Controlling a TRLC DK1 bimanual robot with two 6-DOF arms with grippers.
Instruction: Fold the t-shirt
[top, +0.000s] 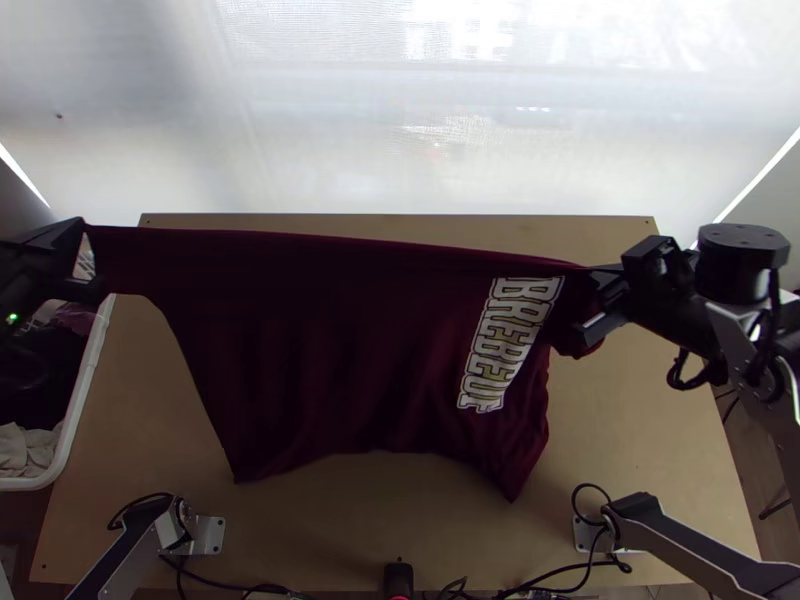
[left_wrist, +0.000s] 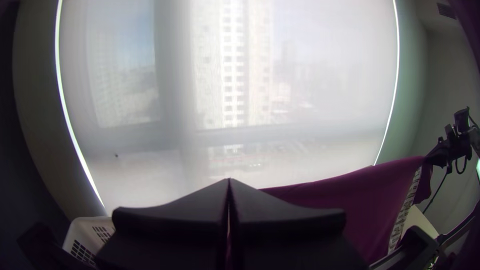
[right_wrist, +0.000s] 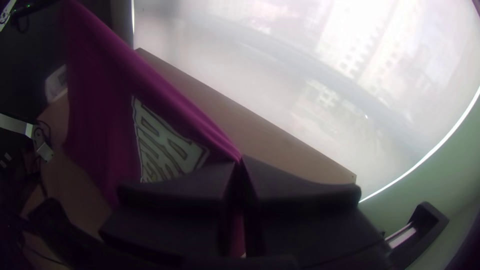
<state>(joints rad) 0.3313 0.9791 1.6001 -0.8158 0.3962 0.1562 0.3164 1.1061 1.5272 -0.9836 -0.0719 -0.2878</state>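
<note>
While the maroon t-shirt (top: 330, 340) hangs stretched over the table (top: 640, 440), pinched in the closed fingers of both the left gripper (left_wrist: 229, 181) and the right gripper (right_wrist: 241, 159), it looks lifted and spread, with laying down and folding left.

My claws stretch the dark maroon t-shirt (top: 330, 340) by its upper edge, its body draping over the table (top: 650, 450), pale lettering near my right claw (top: 592, 300).
</note>
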